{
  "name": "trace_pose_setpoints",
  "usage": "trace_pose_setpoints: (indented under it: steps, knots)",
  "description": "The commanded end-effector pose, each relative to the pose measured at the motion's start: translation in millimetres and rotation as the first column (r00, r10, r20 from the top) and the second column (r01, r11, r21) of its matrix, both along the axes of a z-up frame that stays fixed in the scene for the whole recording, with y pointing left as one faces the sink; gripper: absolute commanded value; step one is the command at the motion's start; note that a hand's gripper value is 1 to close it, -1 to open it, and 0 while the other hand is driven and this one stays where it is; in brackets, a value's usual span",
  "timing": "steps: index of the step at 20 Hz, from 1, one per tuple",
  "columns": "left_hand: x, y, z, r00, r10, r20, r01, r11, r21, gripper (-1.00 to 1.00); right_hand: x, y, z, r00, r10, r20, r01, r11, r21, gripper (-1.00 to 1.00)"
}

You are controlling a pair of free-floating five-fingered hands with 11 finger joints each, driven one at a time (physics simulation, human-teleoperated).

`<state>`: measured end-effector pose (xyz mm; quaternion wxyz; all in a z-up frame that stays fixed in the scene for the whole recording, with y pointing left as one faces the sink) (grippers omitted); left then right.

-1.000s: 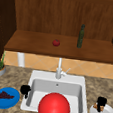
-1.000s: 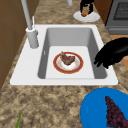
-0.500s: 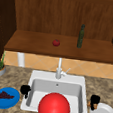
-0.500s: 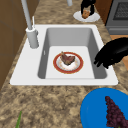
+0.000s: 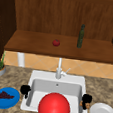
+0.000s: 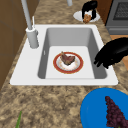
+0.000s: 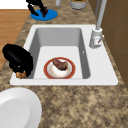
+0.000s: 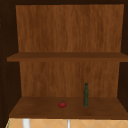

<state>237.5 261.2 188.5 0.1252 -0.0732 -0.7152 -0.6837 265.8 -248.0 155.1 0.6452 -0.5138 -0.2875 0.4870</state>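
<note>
A speckled stone counter (image 6: 50, 100) carries a white sink (image 5: 57, 77), with a wooden shelf (image 5: 60, 49) on the wall above it.

The right hand (image 5: 87, 99) hangs at the sink's right rim, fingers curled down around a small brown morsel (image 5: 86, 105). In the right side view this hand (image 7: 18, 60) holds the morsel (image 7: 21, 74) just over the rim's front corner, near the white plate (image 7: 17, 107) on the counter.

The left hand (image 5: 25, 90) hovers at the sink's left rim, between the basin and the blue plate (image 5: 5, 97). In the left side view its fingers (image 6: 105, 58) are loosely bent and hold nothing.

The blue plate bears dark grapes (image 6: 115, 113). In the basin lies a red-rimmed dish (image 6: 68, 62) with a piece of meat (image 6: 67, 58). The faucet (image 5: 59, 69) stands behind the basin. On the shelf sit a tomato (image 5: 56, 43) and a green bottle (image 5: 81, 36), well apart. A potted plant (image 5: 0, 67) stands at the counter's far left.
</note>
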Motion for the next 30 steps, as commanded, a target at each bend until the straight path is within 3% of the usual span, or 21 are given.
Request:
trace_pose_setpoints:
  steps: [1,9,13,20,23,25,30]
  knots:
    - [0.0,0.0,0.0,1.0,0.0,0.0,0.0,1.0,0.0,0.0,2.9,29.1,-1.9,0.999,-0.001,-0.034,-0.001,0.999,-0.045,1.0]
    - [0.0,0.0,0.0,1.0,0.0,0.0,0.0,1.0,0.0,0.0,14.4,89.5,-7.8,1.0,0.001,-0.016,-0.001,0.999,-0.037,1.0]
    - [0.0,0.0,0.0,1.0,0.0,0.0,0.0,1.0,0.0,0.0,36.5,115.9,-30.0,1.0,-0.003,-0.007,0.003,0.998,-0.061,1.0]
    - [0.0,0.0,0.0,1.0,0.0,0.0,0.0,1.0,0.0,0.0,54.4,150.0,-84.8,0.997,0.067,0.037,-0.064,0.994,-0.087,1.0]
    - [0.0,0.0,0.0,1.0,0.0,0.0,0.0,1.0,0.0,0.0,58.8,145.0,-102.5,0.984,0.174,0.045,-0.172,0.984,-0.04,1.0]
    - [0.0,0.0,0.0,1.0,0.0,0.0,0.0,1.0,0.0,0.0,60.8,147.6,-116.5,0.971,0.234,0.045,-0.233,0.972,-0.021,1.0]
    - [0.0,0.0,0.0,1.0,0.0,0.0,0.0,1.0,0.0,0.0,61.0,157.2,-147.7,0.943,0.33,0.033,-0.33,0.944,0.0,1.0]
